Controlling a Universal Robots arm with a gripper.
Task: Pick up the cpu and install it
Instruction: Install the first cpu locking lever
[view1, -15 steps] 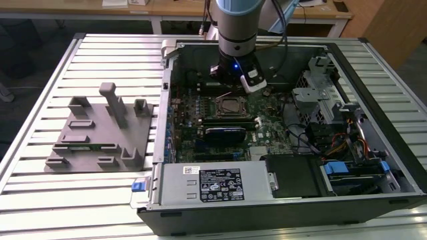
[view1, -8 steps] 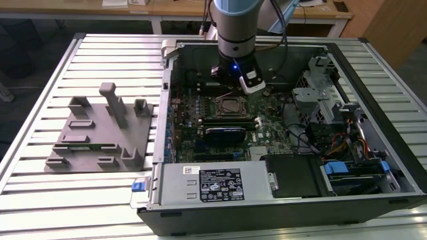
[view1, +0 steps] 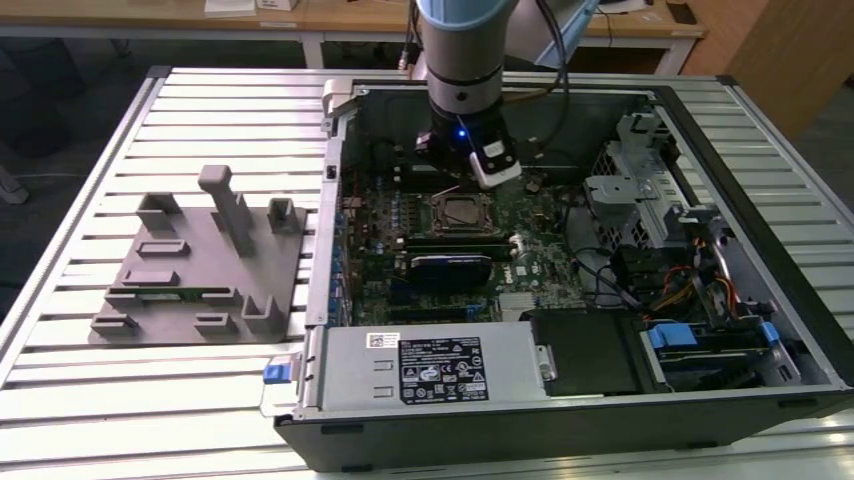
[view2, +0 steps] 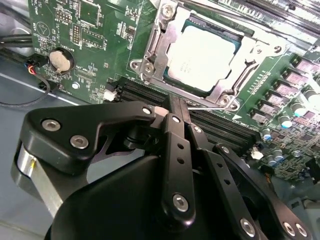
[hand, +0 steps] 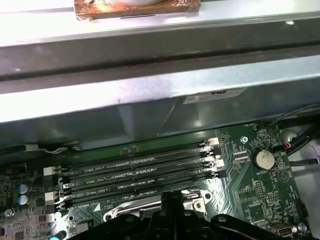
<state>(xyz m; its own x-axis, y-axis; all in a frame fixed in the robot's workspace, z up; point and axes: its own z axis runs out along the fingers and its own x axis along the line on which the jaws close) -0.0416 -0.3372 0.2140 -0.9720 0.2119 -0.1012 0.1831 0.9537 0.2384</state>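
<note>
Over the green motherboard's (view2: 90, 45) black memory slots (hand: 135, 175), hung straight down, black gripper (view2: 175, 100) empty, fingers (view2: 176, 150) pressed together, near the socketed silvery-white square cpu (view2: 202, 57).

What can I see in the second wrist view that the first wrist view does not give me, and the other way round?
The second wrist view gives the cpu lying in the metal socket frame, just past the shut, empty gripper. The first wrist view gives the grey case wall beside the board and a copper-coloured block beyond it. Both share the green motherboard, its black memory slots, the round coin battery and an edge of that frame.
</note>
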